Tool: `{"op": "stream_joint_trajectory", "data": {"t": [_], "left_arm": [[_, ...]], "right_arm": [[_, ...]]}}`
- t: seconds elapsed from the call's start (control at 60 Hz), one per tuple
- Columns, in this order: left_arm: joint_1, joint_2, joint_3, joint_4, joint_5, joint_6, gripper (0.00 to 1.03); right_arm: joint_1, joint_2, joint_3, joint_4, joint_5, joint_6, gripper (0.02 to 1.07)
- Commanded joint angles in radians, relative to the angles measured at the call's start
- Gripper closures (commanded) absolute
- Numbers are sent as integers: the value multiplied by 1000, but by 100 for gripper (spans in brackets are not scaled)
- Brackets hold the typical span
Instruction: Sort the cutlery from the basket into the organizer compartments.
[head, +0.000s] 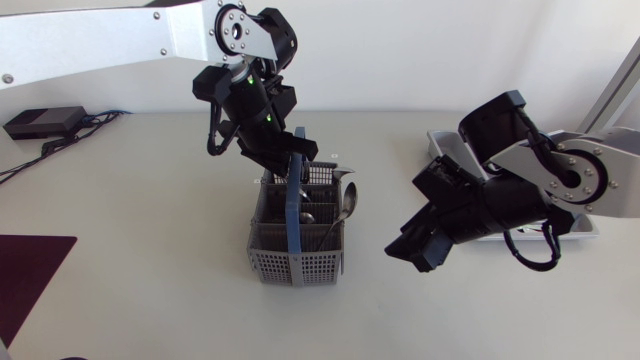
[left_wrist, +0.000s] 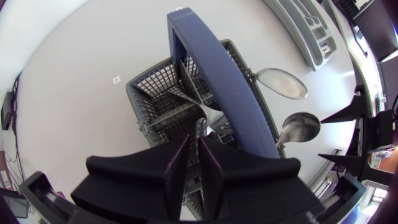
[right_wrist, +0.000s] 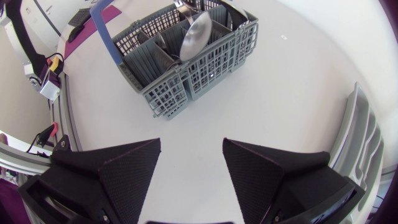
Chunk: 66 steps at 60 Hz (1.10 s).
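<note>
A grey cutlery basket with a blue handle stands mid-table, with spoons sticking out of it. My left gripper hangs over its far side. In the left wrist view its fingers are closed to a narrow slit on a thin silver cutlery handle rising from the basket; which piece it is stays hidden. Two spoon bowls lean out beyond the blue handle. My right gripper stands open and empty to the right of the basket. The grey organizer lies behind my right arm.
The organizer runs along the table's right side, beside my right gripper. A black box with cables sits at the far left, and a dark maroon mat lies at the front left.
</note>
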Motion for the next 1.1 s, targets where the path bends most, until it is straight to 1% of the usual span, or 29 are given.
{"op": "stream_joint_trajectory", "data": {"t": [0.0, 0.033, 0.083, 0.367, 0.85, 0.95, 1.083], "left_arm": [[-4, 20, 4, -13, 1, -10, 96], [-3, 17, 1, -13, 1, -7, 99], [2, -2, -22, 7, 3, -1, 100], [14, -32, -95, 68, 3, 22, 100], [-20, -192, -100, 64, 1, 73, 100], [-28, -220, -100, 52, -25, 79, 100], [-17, -253, -109, 41, -30, 90, 100]], "right_arm": [[-2, -11, -35, -5, 3, -16, 34], [-2, -11, -37, -5, 3, -16, 34], [-4, -12, -38, -5, 3, -19, 34], [-1, -12, -44, -1, 3, -21, 34], [10, -17, -43, -1, 5, -17, 34], [12, -29, -38, -7, 5, -17, 34], [19, -43, -38, -16, 5, -17, 34]]}}
